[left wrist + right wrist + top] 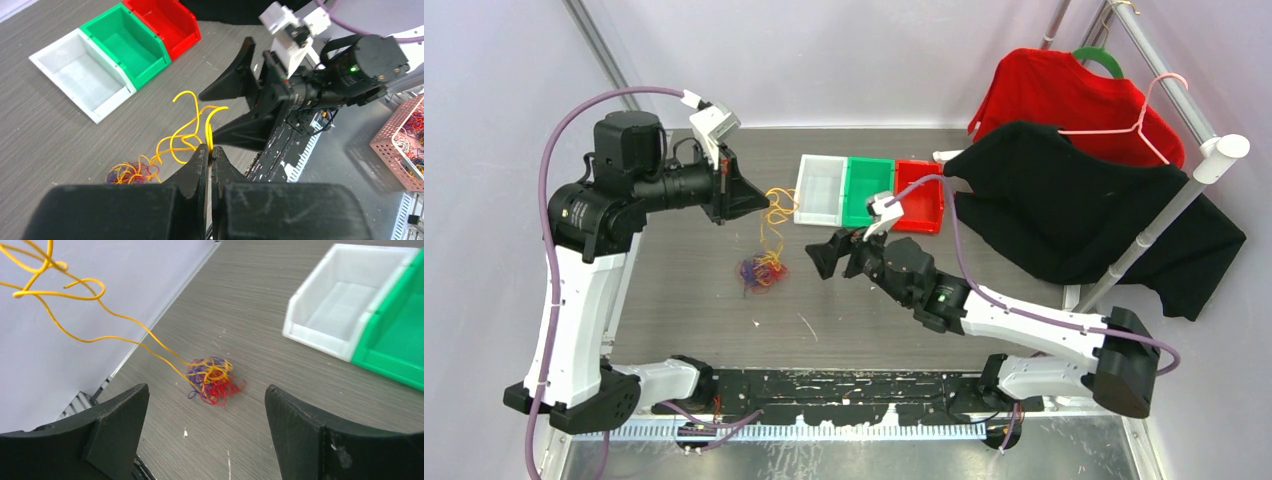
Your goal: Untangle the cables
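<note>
Left fingers (pixel 197 167) are pressed tight together and I can see a yellow cable (pixel 172 142) pinched right at their tips, so the left gripper (pixel 210 149) is clamped on that strand and holding it up off the table (pixel 694 300). From the pinch the yellow curls up in loose hooks, then trails down and away to the clump of cables (pixel 212 380) lying on the grey surface, a small knot of yellow, red and dark purple-blue. Over on my other side, the right gripper (pixel 824 255) has its two fingers spread wide apart with nothing between them; through its wrist camera the clump sits on the table ahead of the gap, not touched by either finger. From above, the clump lies between the two grippers, a little nearer than both, and the right gripper points across towards the left one. Just beyond the right gripper sit three bins in a row, touching: white bin (pixel 821 195), green bin (pixel 867 185), red bin (pixel 921 182). Further right, a black garment (pixel 1074 210) and a red garment (pixel 1054 95) hang on a rack
</note>
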You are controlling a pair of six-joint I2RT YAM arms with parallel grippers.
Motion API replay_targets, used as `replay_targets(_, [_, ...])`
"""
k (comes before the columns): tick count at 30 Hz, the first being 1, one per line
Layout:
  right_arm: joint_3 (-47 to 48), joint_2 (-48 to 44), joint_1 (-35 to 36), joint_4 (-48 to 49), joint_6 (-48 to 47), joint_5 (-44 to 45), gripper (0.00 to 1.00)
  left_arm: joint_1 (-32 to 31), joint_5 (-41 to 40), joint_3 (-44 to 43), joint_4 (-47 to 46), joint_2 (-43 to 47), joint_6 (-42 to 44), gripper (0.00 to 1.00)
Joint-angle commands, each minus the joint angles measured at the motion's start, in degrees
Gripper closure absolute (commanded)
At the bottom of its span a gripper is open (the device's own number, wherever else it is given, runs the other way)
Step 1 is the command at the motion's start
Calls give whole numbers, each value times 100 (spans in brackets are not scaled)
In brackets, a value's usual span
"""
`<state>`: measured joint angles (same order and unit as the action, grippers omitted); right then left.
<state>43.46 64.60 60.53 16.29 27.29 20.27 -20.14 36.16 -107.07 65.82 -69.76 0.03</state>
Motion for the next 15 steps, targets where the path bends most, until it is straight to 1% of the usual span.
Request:
replay_targets(1, [656,343,8,579,-257,-653,10,-18,474,-496,-254,-20,-157,99])
replay_targets(5, [967,441,3,765,-172,-937,8,-18,542,-395,-164,53,-107,99])
replay_targets(10, [978,199,2,1028,-91,-1310,6,-17,506,51,-152,256,24,99])
replay_targets(13, [983,109,3,1130,-52,-1532,6,-16,507,203,-159,320,75,99])
replay_targets(15, [1024,138,-2,1171,-30,-1500,7,-21,544,221,-164,318,77,99])
